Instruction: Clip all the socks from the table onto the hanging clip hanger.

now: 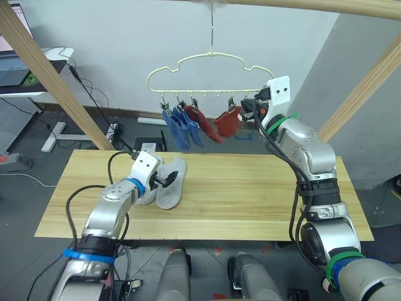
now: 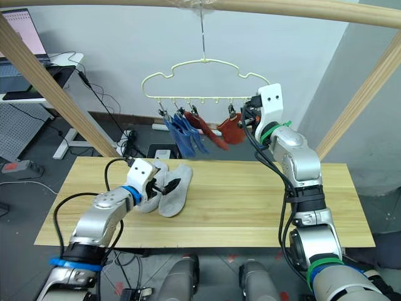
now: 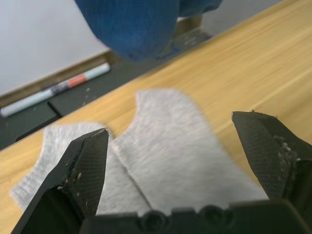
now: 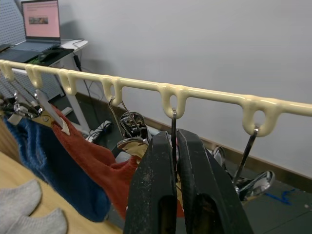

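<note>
My left end effector [image 1: 168,180] spread over grey socks [image 1: 170,185], lower left; my right end effector [image 4: 175,161] pinching a hanger clip [image 4: 174,127].

Clip hanger [image 2: 203,78] hangs from the wooden pole [image 2: 282,6], two blue socks [image 2: 185,135] and two rust red socks [image 2: 219,133] clipped on. Right claw [image 2: 247,116] is up at a clip by the red sock. Left claw [image 2: 164,186] sits over two grey socks [image 2: 170,191] on the desk [image 2: 250,200].

Two light grey ankle socks [image 1: 168,185] lie side by side on the long plank worktop [image 1: 250,200], toward its left. Behind and above them hangs the pale wire clip hanger [image 1: 213,69], four socks [image 1: 199,125] clipped along its bar.
</note>
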